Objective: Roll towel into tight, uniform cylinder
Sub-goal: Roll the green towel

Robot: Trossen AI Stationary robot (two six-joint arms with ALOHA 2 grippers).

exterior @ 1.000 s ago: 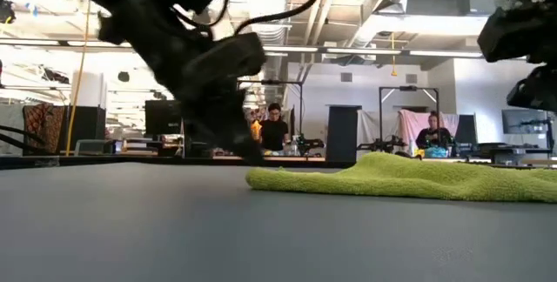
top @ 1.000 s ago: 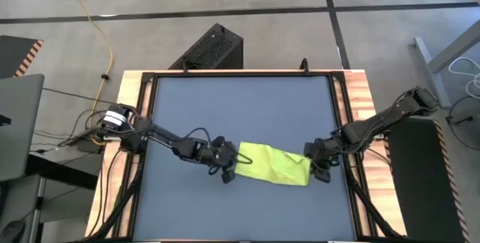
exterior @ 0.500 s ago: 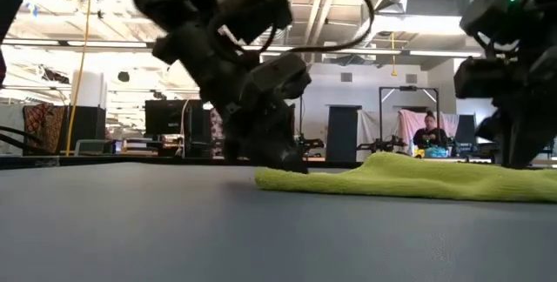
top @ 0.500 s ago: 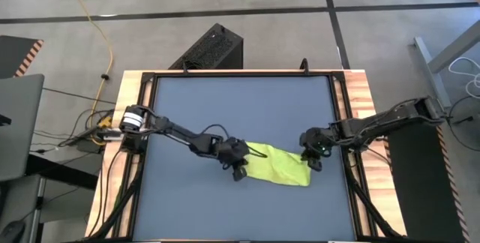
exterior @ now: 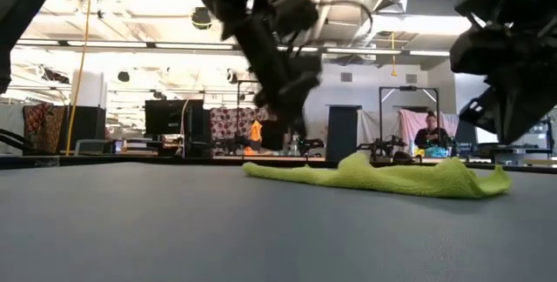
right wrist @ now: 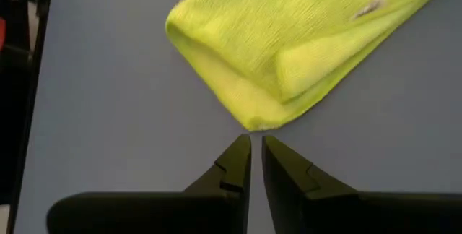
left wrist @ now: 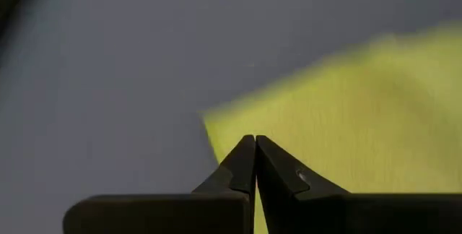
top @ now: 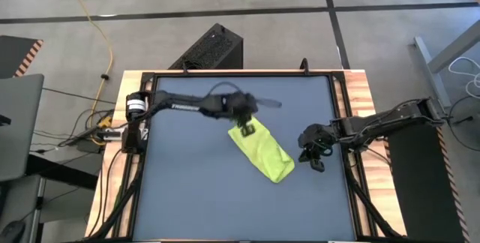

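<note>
Left gripper (top: pixel 246 125) at towel's (top: pixel 262 151) far end, fingers pressed together, nothing visibly between them. Towel folded into long strip, lying diagonally mid-mat (top: pixel 195 183). Right gripper (top: pixel 313 155) just beside towel's near end, apart from it, fingers nearly touching, empty.

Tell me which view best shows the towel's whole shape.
The high view: the towel lies as one diagonal folded strip on the mat, between both grippers. The low view shows only its flat side profile; the right wrist view shows one end, the left wrist view a blurred patch.
</note>
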